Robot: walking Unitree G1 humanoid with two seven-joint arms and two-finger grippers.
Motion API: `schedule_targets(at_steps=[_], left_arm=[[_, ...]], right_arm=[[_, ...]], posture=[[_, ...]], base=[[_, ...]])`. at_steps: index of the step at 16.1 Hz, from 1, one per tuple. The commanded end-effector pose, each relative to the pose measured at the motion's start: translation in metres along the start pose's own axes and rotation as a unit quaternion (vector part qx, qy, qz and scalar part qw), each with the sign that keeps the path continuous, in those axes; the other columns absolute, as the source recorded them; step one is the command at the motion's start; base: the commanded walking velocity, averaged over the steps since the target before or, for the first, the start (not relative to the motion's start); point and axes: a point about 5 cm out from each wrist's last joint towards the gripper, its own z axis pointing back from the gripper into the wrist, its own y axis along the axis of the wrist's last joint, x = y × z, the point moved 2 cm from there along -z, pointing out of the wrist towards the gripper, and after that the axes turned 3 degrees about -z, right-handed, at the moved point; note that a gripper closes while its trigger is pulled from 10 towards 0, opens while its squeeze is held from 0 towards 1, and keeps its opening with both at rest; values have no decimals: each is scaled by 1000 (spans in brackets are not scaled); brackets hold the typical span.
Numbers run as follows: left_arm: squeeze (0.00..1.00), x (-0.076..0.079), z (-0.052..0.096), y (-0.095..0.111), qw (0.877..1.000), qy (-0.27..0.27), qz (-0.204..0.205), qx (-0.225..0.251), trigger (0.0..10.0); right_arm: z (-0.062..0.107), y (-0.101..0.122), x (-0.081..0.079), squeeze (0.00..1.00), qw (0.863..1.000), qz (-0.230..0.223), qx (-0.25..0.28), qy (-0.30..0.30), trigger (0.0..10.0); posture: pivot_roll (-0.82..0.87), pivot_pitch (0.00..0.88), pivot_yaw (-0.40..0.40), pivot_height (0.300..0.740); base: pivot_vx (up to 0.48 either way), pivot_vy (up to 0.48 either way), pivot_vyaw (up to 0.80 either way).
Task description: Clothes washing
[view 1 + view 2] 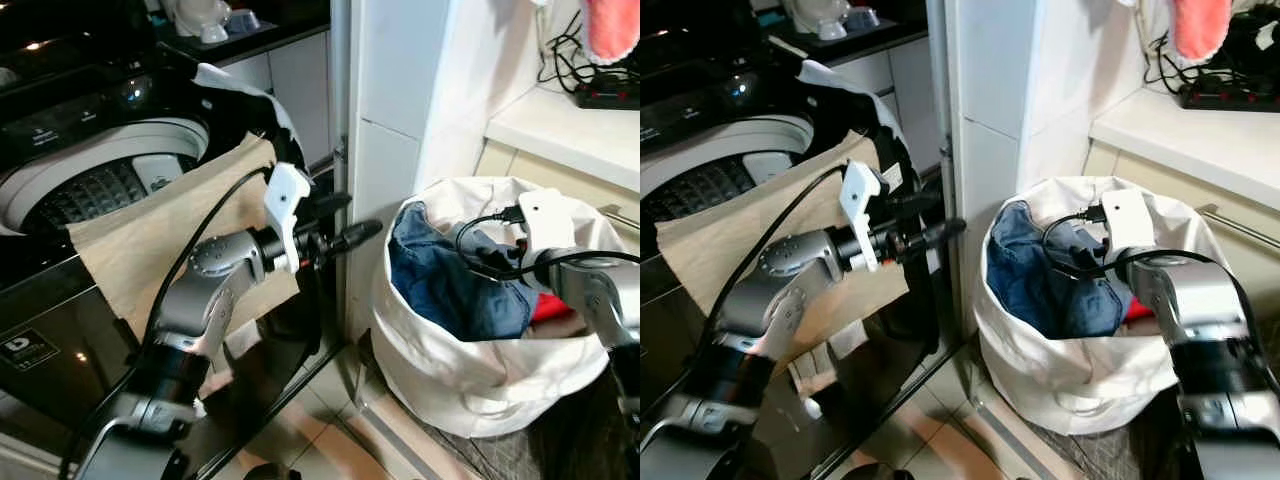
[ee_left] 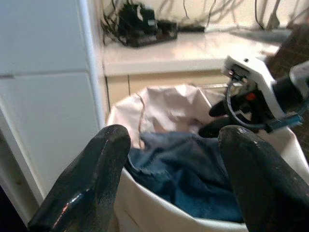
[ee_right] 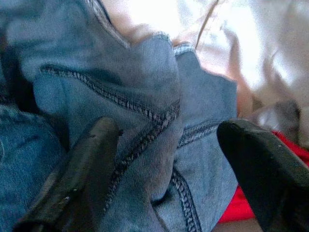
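A white worktop [image 1: 570, 125] runs along the wall on the right, carrying a black power strip [image 1: 605, 96] with a tangle of dark cables [image 1: 562, 45]. A pink cloth [image 1: 612, 28] hangs above it. A white pillar [image 1: 400, 90] stands mid-scene over the tiled floor [image 1: 310, 440].

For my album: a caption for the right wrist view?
Open right hand poised over blue jeans in the white laundry bag.

I saw blue jeans [image 1: 450, 285] crumpled in white laundry bag [image 1: 450, 380] at my 2 o'clock, red garment [image 1: 553, 306] beneath; tan cloth [image 1: 150, 235] draped over open washer [image 1: 100, 160] rim, 10 o'clock.
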Motion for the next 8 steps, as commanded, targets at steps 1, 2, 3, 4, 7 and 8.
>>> schedule_targets(at_steps=[1,2,3,4,7,8], left_arm=[[0,6,2,-1,1000,-7,2,-18,10000],[0,10,4,-1,999,-14,3,-28,10000],[0,12,6,0,999,-17,3,-32,10000],[0,16,8,1,999,-30,7,-34,10000],[0,31,11,-2,996,-68,16,-49,10000],[0,36,12,-4,995,-82,18,-62,10000]], right_arm=[[-5,2,-5,1000,1000,3,-3,20,10000],[-12,-2,-9,702,999,-1,-23,28,10000],[-16,-7,-11,0,998,-3,-43,35,10000],[-20,-13,-16,0,997,-9,-57,46,10000],[-32,-30,-32,0,992,-37,-84,90,10000],[-35,-39,-32,0,991,-29,-98,87,10000]], posture=[[-46,0,82,740],[-41,0,77,740],[-37,0,73,740],[-36,0,71,740],[-28,0,64,740],[-24,0,60,740]], base=[[0,0,0],[0,0,0],[0,0,0],[0,0,0],[0,0,0],[0,0,0]])
